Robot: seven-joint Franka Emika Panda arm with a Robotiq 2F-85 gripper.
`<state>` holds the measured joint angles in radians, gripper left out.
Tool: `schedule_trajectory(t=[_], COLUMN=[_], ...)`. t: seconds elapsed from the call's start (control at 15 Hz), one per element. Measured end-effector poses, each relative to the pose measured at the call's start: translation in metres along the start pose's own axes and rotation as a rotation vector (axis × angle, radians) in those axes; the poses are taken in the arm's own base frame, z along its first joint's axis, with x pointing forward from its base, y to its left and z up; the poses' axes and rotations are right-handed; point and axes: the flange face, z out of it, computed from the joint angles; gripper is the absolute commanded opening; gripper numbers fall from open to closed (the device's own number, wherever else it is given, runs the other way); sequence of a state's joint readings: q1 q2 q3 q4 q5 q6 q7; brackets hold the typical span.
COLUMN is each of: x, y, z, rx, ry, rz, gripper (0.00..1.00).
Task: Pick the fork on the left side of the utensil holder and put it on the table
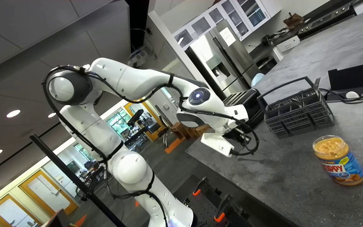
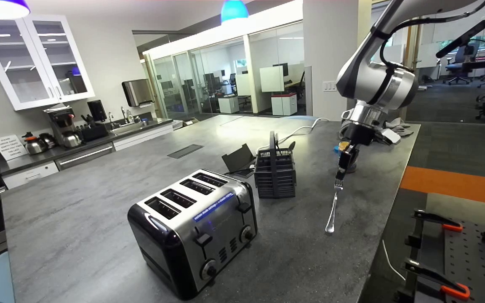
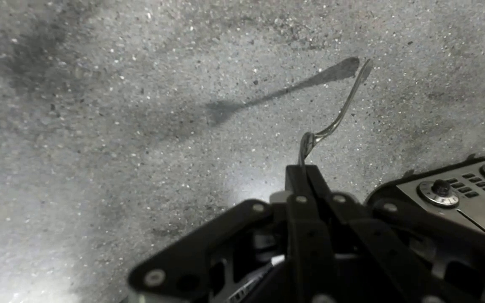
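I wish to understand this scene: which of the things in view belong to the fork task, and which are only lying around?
For the job:
fork, held by its tine end, handle down
gripper, closed on it
utensil holder, likely its source
table, where it should go

Just lying about:
toaster
open peanut butter jar
black panel

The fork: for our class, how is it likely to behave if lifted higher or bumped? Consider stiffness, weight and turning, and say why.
The fork is probably stiff, given its metallic shine. Being slim, it may well be light. If bumped, it could pivot, since the fingers pinch it only at the tine end, leaving most of its length free.
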<state>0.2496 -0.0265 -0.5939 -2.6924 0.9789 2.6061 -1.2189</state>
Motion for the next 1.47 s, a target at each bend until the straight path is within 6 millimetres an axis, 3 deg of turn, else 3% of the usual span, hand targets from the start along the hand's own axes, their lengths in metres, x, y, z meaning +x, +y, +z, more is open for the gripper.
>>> schedule_trajectory(t=[0.33, 0.4, 0.47, 0.6, 0.93, 1.13, 1.47], x=[0.018, 0.022, 0.026, 0.033, 0.033, 0.039, 0.053], y=[0.021, 0.023, 0.026, 0.032, 0.035, 0.027, -0.001], z=[0.022, 0.025, 0.029, 0.037, 0.073, 0.076, 0.059], rx=[-0.003, 0.004, 0.007, 0.011, -0.015, -0.043, -0.083], ry=[-0.038, -0.043, -0.047, -0.049, -0.097, -0.095, -0.066], rz=[-0.005, -0.010, -0.010, -0.008, -0.022, -0.050, -0.069], gripper=[0.04, 0.29, 0.29, 0.40, 0.80, 0.99, 1.00])
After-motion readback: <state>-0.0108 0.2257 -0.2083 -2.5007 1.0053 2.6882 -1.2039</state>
